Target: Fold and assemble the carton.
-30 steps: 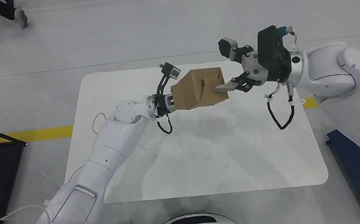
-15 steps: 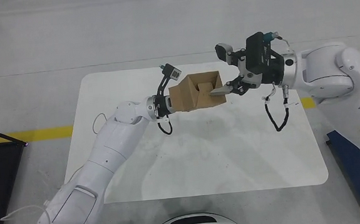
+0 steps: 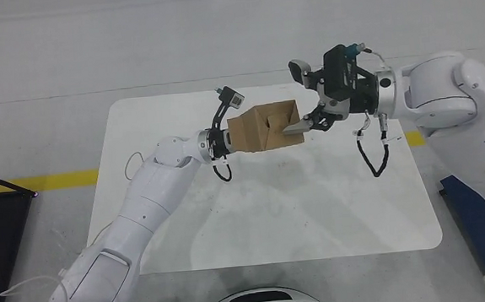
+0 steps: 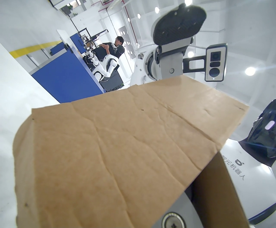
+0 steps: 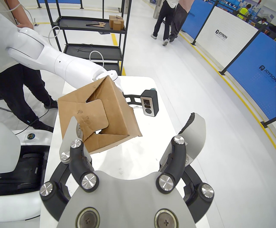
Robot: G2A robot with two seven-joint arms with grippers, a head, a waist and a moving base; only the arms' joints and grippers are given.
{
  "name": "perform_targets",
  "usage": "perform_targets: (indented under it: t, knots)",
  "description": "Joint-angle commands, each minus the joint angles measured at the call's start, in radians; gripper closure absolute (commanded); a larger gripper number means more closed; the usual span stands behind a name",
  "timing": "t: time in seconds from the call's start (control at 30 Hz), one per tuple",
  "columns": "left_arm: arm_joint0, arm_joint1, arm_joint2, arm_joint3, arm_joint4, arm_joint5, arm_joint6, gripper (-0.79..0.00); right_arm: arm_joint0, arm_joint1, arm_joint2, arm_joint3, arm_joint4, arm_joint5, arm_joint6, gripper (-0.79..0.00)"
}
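A brown carton [image 3: 262, 126] hangs above the back of the white table [image 3: 273, 225], its open end with partly folded flaps turned toward the right arm. My left gripper [image 3: 230, 137] holds it from the left side, its fingers hidden behind the cardboard. The creased carton wall [image 4: 107, 151] lies right in front of the left wrist camera. My right gripper [image 5: 131, 131] is open at the carton's [image 5: 103, 121] open end. One of its fingers [image 5: 69, 133] rests against the lower flap; the other fingertip [image 5: 194, 127] stands free to the side.
Under the carton and toward the front, the white table surface is bare. A black shelf rack [image 5: 90, 28] with small cartons stands beyond the table's end. Blue partitions [image 5: 248, 64] line the floor further off.
The right gripper has barely moved at the carton's open end, one finger still against a flap. The carton has turned slightly in the left gripper, and its flaps have folded further in.
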State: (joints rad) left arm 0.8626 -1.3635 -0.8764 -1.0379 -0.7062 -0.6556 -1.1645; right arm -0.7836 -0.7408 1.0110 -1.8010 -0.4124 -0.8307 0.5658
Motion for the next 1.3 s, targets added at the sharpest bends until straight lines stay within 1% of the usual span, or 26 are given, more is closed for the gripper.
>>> perform_targets:
  t: [0.0, 0.37, 0.83, 1.1, 1.27]
  knots:
    - [-0.002, -0.001, 0.002, 0.003, -0.001, -0.001, 0.001, 0.0, 0.004, -0.002, -0.005, -0.005, -0.001, 0.004, 0.011, -0.779]
    - [-0.017, -0.002, 0.009, 0.02, 0.025, -0.019, 0.019, 0.0, 0.038, -0.022, -0.042, 0.002, -0.02, 0.046, 0.052, -0.776]
    - [-0.035, 0.001, 0.011, 0.042, 0.069, -0.045, 0.045, 0.0, 0.063, -0.037, -0.058, 0.028, 0.005, 0.075, 0.101, -0.776]
    - [-0.043, 0.002, 0.013, 0.054, 0.107, -0.062, 0.062, 0.0, 0.066, -0.044, -0.063, 0.014, -0.042, 0.12, 0.129, -0.773]
    - [-0.049, 0.002, 0.012, 0.059, 0.113, -0.07, 0.07, 0.0, 0.072, -0.049, -0.068, 0.014, -0.048, 0.131, 0.143, -0.782]
